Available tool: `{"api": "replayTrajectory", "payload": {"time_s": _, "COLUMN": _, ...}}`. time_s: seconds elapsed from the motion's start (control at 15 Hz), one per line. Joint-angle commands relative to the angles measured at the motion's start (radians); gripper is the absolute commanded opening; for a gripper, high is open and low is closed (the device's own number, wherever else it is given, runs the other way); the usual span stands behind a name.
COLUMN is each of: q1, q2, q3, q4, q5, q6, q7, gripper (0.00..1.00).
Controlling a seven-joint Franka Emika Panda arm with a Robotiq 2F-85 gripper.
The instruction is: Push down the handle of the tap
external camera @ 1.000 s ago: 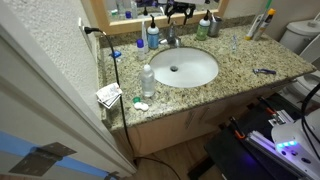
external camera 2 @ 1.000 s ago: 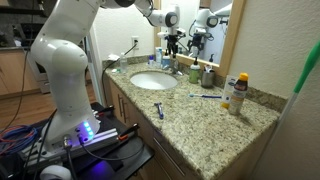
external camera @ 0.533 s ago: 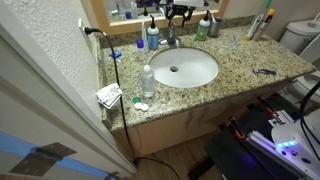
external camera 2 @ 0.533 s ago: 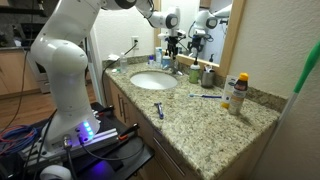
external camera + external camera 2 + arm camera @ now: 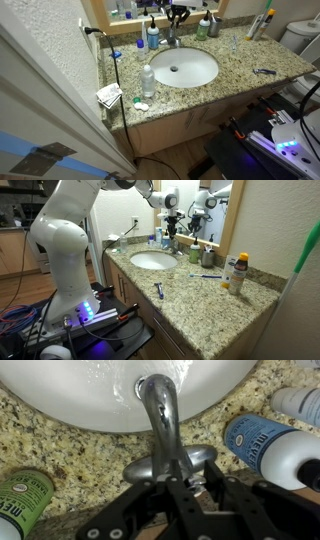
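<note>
The chrome tap (image 5: 160, 410) stands behind the white basin (image 5: 70, 400), its spout curving over the bowl. In the wrist view my gripper (image 5: 193, 486) sits just behind the tap's base, its black fingers (image 5: 215, 475) drawn close together with a shiny bit of the handle (image 5: 196, 487) between the tips. In both exterior views the gripper (image 5: 179, 15) (image 5: 172, 222) hangs straight above the tap (image 5: 172, 40) (image 5: 173, 243) at the back of the granite counter. Most of the handle is hidden by the fingers.
A blue-labelled bottle (image 5: 268, 445) and a green-labelled bottle (image 5: 25, 495) flank the tap closely. A clear bottle (image 5: 147, 80) stands beside the basin (image 5: 160, 80). A razor (image 5: 264, 71) and a toothbrush (image 5: 207, 276) lie on the counter. The mirror rises right behind the gripper.
The jaws have closed from wide open. The arm has hardly moved above the tap.
</note>
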Motion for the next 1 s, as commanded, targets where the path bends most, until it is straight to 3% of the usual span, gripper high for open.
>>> {"api": "replayTrajectory", "payload": {"time_s": 0.0, "q1": 0.012, "q2": -0.013, "q3": -0.028, "q4": -0.016, "q5": -0.003, "q6": -0.016, "q7": 0.0, "gripper": 0.07}}
{"api": "replayTrajectory", "payload": {"time_s": 0.2, "q1": 0.013, "q2": -0.002, "q3": -0.043, "q4": -0.013, "q5": -0.015, "q6": -0.034, "q7": 0.016, "gripper": 0.07}}
{"api": "replayTrajectory", "payload": {"time_s": 0.4, "q1": 0.009, "q2": 0.008, "q3": -0.052, "q4": -0.01, "q5": -0.021, "q6": -0.136, "q7": 0.027, "gripper": 0.07}}
{"api": "replayTrajectory", "payload": {"time_s": 0.93, "q1": -0.01, "q2": 0.041, "q3": -0.059, "q4": -0.052, "q5": 0.019, "q6": -0.162, "q7": 0.019, "gripper": 0.07}}
